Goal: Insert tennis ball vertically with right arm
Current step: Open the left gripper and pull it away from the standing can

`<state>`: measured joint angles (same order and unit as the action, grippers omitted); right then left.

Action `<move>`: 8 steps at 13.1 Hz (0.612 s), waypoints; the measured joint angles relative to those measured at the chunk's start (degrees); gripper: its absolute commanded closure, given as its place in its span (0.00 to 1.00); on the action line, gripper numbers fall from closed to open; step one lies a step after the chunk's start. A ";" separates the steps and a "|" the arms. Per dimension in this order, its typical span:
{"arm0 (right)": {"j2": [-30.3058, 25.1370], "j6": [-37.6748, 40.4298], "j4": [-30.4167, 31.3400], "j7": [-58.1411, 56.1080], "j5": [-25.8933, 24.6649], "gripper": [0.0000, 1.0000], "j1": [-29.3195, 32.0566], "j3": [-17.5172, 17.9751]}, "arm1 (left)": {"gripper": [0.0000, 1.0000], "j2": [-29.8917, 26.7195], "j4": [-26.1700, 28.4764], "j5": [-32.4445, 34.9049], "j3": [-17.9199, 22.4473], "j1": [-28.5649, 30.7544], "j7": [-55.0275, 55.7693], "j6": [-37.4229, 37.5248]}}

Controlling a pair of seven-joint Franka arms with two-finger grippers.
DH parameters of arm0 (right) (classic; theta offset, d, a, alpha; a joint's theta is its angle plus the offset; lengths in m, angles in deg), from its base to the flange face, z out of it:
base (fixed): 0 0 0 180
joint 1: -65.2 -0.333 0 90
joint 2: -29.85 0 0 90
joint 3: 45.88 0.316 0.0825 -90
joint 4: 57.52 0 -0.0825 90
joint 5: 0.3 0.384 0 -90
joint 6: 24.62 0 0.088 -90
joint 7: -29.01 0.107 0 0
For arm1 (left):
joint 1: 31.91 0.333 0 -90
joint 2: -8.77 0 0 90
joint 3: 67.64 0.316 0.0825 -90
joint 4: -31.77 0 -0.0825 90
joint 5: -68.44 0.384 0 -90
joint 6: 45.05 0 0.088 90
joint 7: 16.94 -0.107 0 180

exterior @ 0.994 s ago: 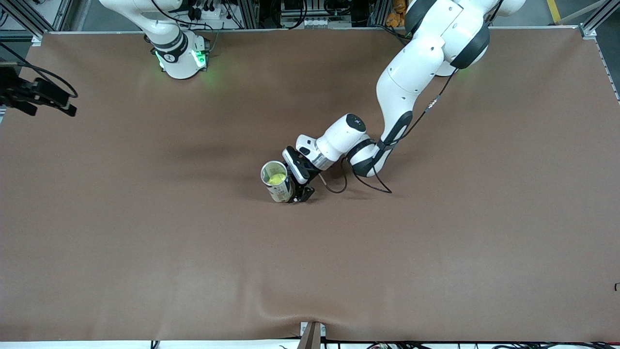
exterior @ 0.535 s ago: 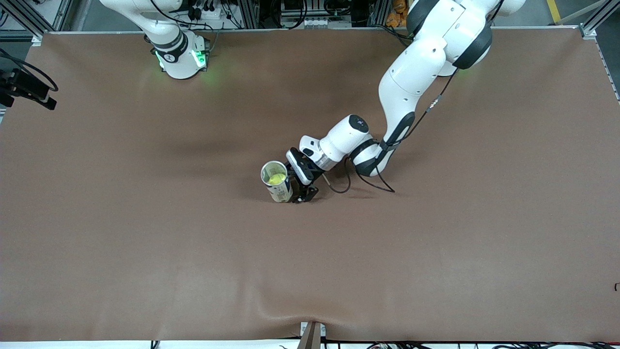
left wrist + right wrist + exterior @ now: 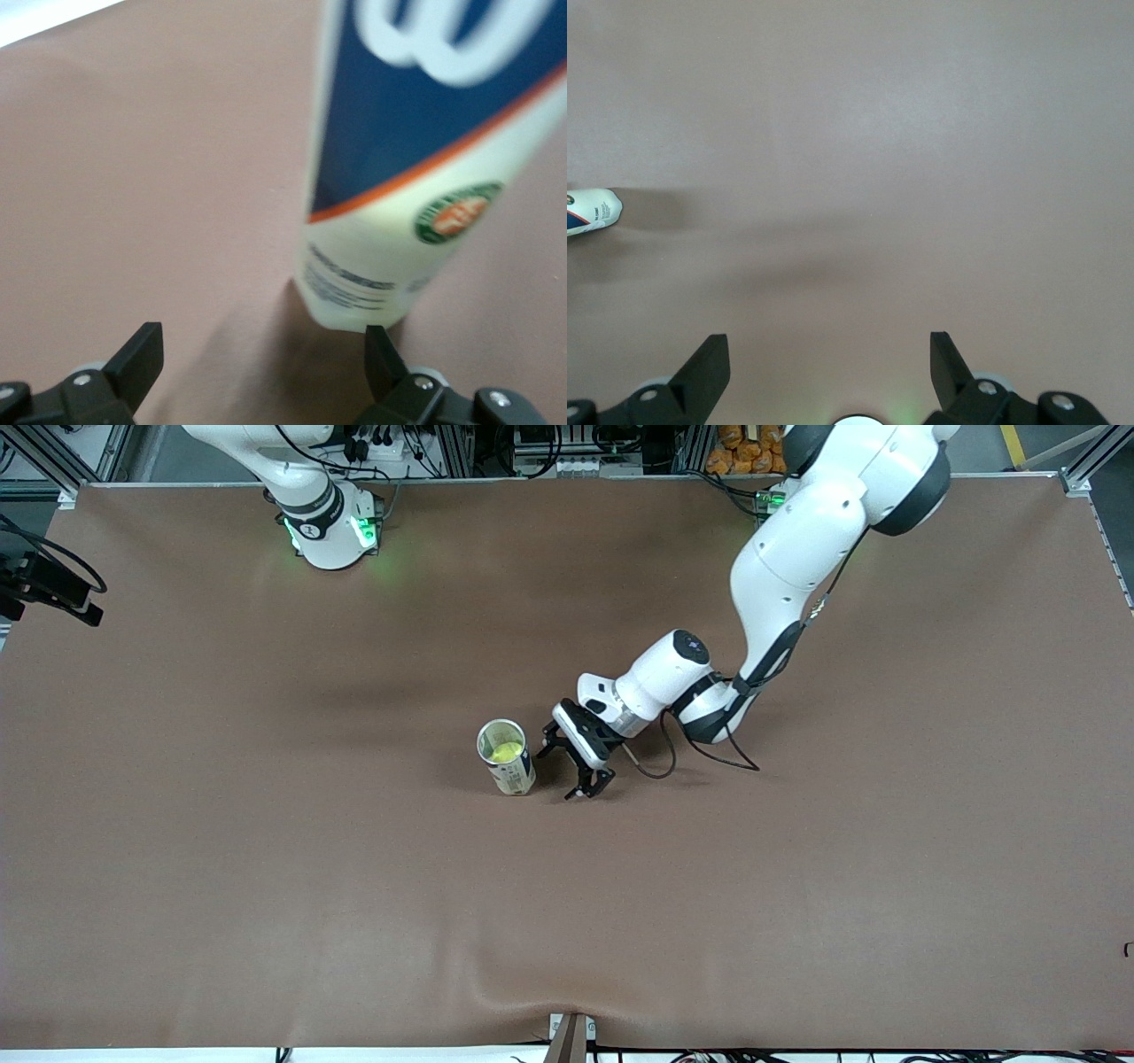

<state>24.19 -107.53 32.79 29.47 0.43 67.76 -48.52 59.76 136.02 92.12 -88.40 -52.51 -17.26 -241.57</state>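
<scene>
I see ball can (image 3: 507,756) upright near table (image 3: 266,868) centre, yellow-green tennis ball (image 3: 505,752) inside, visible through open top. Left gripper (image 3: 576,769) low just beside can on left arm's side, jaws spread, nothing held, not touching can. In left wrist view, can (image 3: 416,177) stands ahead of fingertips (image 3: 137,359), clear of them. Right arm (image 3: 310,496) waits; right gripper (image 3: 828,367) over bare table, jaws apart, empty; can's base (image 3: 589,212) at edge of right wrist view.
</scene>
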 measured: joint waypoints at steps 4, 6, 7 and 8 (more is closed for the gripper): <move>0.00 -0.01 -0.01 0.00 -0.04 0.00 0.07 -0.07 | 0.00 -2.66 0.47 0.00 -8.21 9.74 0.00 9.24; 0.00 -0.02 -0.01 0.00 -0.06 0.00 0.10 -0.08 | 0.00 -5.12 0.38 0.00 -11.74 14.18 -0.02 17.01; 0.00 -0.02 -0.01 0.00 -0.06 0.00 0.10 -0.06 | 0.00 -6.87 0.10 0.00 -13.55 16.30 -0.02 21.95; 0.00 -0.03 -0.02 -0.01 -0.06 0.00 0.10 -0.01 | 0.00 -8.87 -0.54 0.00 -15.45 18.56 0.01 27.51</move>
<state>24.19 -107.56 32.77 29.46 0.36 67.86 -48.54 50.89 135.48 92.12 -103.85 -33.95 -17.26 -214.06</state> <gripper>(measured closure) 0.000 0.000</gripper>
